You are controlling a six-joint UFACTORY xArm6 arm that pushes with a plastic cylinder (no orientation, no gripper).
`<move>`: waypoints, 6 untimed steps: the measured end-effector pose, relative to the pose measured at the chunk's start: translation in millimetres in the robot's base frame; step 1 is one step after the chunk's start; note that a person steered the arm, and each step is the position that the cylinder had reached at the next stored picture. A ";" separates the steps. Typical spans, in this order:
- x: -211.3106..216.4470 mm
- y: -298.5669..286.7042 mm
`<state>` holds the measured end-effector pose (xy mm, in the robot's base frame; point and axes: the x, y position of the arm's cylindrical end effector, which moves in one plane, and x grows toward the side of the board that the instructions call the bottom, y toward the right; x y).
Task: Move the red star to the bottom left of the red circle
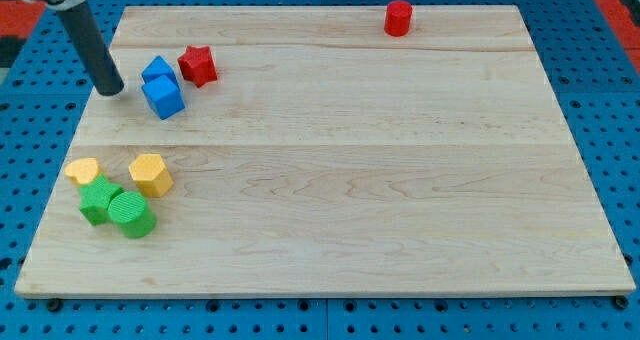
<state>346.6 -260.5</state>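
The red star [198, 65] lies near the board's top left, touching or nearly touching the right side of two blue blocks [161, 86]. The red circle [398, 18] is a short cylinder standing far off at the view's top right, near the board's top edge. My tip [110, 89] rests on the board at the view's left, a short gap left of the blue blocks, which lie between it and the red star. The dark rod slants up to the view's top left corner.
A yellow heart-like block [83, 170] and a yellow hexagon [151, 174] lie at the lower left. Just below them sit a green block [98, 200] and a green cylinder [131, 213], touching. The wooden board [350, 180] rests on a blue perforated table.
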 end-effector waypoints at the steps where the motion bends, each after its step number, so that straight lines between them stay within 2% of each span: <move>1: -21.4 61.0; 3: -54.0 147.6; 5: -96.9 160.7; 6: -103.4 220.6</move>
